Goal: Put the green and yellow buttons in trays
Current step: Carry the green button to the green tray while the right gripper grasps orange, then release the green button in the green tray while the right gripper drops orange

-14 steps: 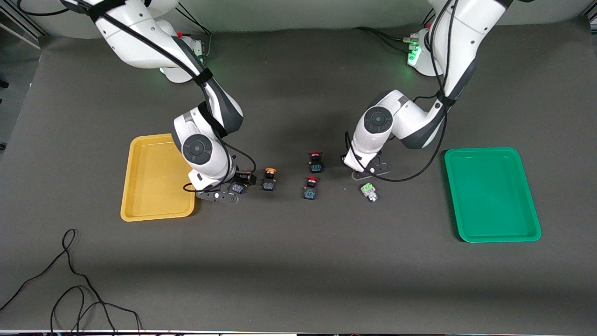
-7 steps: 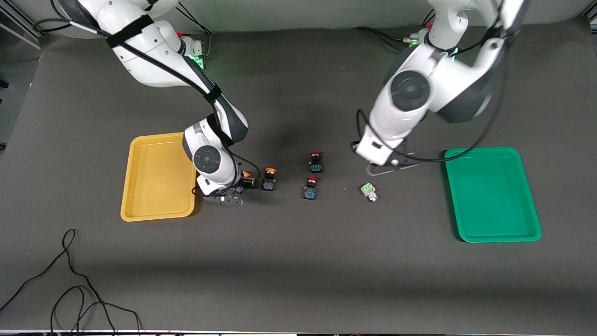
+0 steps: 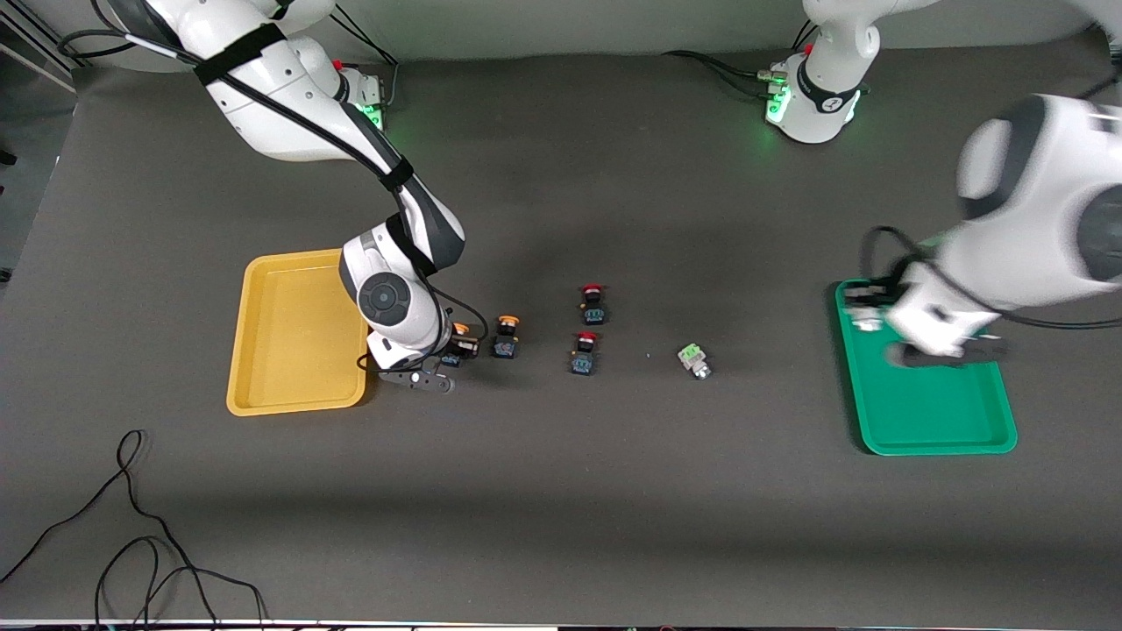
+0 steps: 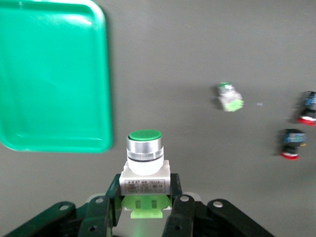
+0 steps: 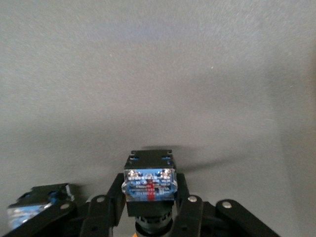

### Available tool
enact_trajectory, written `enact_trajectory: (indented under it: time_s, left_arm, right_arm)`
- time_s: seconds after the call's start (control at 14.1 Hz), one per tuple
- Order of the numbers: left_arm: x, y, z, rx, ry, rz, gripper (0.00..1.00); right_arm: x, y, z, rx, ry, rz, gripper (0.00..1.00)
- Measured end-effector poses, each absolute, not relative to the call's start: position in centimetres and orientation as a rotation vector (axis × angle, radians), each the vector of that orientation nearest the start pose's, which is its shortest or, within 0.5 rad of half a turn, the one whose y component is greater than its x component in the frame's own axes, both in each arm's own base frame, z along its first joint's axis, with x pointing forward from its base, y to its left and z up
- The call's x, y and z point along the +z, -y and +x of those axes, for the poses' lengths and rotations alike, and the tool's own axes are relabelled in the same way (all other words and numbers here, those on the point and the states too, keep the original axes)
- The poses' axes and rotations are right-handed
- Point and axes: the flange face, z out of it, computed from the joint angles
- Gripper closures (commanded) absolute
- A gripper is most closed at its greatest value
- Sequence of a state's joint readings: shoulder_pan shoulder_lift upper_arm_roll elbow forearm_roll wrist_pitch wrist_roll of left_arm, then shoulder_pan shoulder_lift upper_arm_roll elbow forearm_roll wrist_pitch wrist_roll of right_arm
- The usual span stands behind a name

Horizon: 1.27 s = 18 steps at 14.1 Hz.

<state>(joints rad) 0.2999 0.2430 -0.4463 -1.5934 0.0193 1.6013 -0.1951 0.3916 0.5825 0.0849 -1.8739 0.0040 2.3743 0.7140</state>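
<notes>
At the right arm's end of the table the yellow tray (image 3: 289, 333) lies bare, and just beside it the right gripper (image 3: 436, 368) is down at the table, jaws clamped on a yellow button (image 5: 149, 183), ready for a short carry. Its twin (image 3: 506, 337) stands alongside, then two red buttons (image 3: 589, 329), which don't belong. One green button (image 3: 694, 359) lies tipped over. On its way to the green tray (image 3: 938, 412), the left gripper (image 4: 144, 210) pinches the other green button (image 4: 144, 155) by its white body.

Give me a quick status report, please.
Left end effector shut on green button, on its way to green tray. Right end effector shut on yellow button beside yellow tray. Nothing in the way.
</notes>
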Motion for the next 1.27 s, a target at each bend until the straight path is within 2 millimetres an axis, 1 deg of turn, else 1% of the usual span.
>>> enact_trajectory:
  time_s: [0.07, 0.14, 0.21, 0.28, 0.35, 0.42, 0.5, 0.57, 0.64, 0.71, 0.78, 0.85, 0.92, 0.99, 1.06, 1.13, 1.27]
  left_arm:
    - [48.6, 2.7, 60.6, 0.348, 0.041, -3.171, 0.88]
    - [48.2, -0.3, 60.7, 0.34, 0.01, -3.157, 0.88]
    - [47.3, -2.4, 61.0, 0.324, -0.011, -3.145, 0.88]
    - [45.6, -3.4, 61.3, 0.303, -0.023, -3.143, 0.88]
    - [43.1, -3.5, 61.5, 0.28, -0.035, -3.147, 0.88]
    - [39.9, -3.1, 61.5, 0.256, -0.051, -3.154, 0.88]
    - [36.4, -2.7, 61.2, 0.238, -0.072, -3.156, 0.88]
    - [32.6, -2.7, 60.6, 0.229, -0.094, -3.15, 0.88]
    - [29.2, -3.0, 60.0, 0.234, -0.109, -3.147, 0.88]
    - [26.5, -3.5, 59.6, 0.247, -0.113, -3.148, 0.88]
    - [24.6, -4.3, 59.5, 0.262, -0.109, -3.146, 0.86]
    - [23.3, -5.1, 59.4, 0.269, -0.101, -3.143, 0.83]
    - [22.5, -5.7, 59.4, 0.271, -0.095, -3.143, 0.71]
    - [21.9, -5.9, 59.4, 0.271, -0.103, -3.138, 0.38]
    - [21.5, -5.9, 59.4, 0.269, -0.119, -3.131, 0.09]
    - [21.3, -5.8, 59.4, 0.27, -0.128, -3.128, 0.01]
    - [22.1, -5.8, 60.1, 0.248, -0.137, -3.123, 0.01]
  right_arm:
    - [21.2, -28.7, 56.4, 0.18, -0.4, -3.129, 1.0]
    - [23.7, -28.8, 56.8, 0.217, -0.401, -3.143, 1.0]
    - [26.7, -28.8, 57.1, 0.252, -0.402, -3.157, 1.0]
    - [30.1, -28.6, 57.3, 0.282, -0.406, -3.169, 1.0]
    - [33.4, -28.1, 57.4, 0.3, -0.407, -3.179, 1.0]
    - [36.5, -27.3, 57.4, 0.31, -0.388, -3.187, 1.0]
    - [39.0, -26.1, 57.4, 0.315, -0.339, -3.194, 1.0]
    - [41.0, -24.1, 57.5, 0.32, -0.261, -3.202, 1.0]
    - [42.3, -21.5, 57.9, 0.332, -0.172, -3.207, 1.0]
    - [43.1, -18.4, 58.5, 0.346, -0.091, -3.207, 1.0]
    - [43.5, -15.0, 59.2, 0.358, -0.02, -3.204, 1.0]
    - [43.4, -11.6, 59.8, 0.374, 0.04, -3.198, 1.0]
    - [43.0, -8.6, 60.2, 0.391, 0.085, -3.192, 1.0]
    - [42.3, -6.0, 60.4, 0.404, 0.127, -3.186, 1.0]
    - [41.4, -3.7, 60.6, 0.402, 0.165, -3.182, 1.0]
    - [40.0, -2.0, 60.7, 0.395, 0.19, -3.182, 1.0]
    - [36.3, -0.6, 60.7, 0.402, 0.196, -3.19, 1.0]
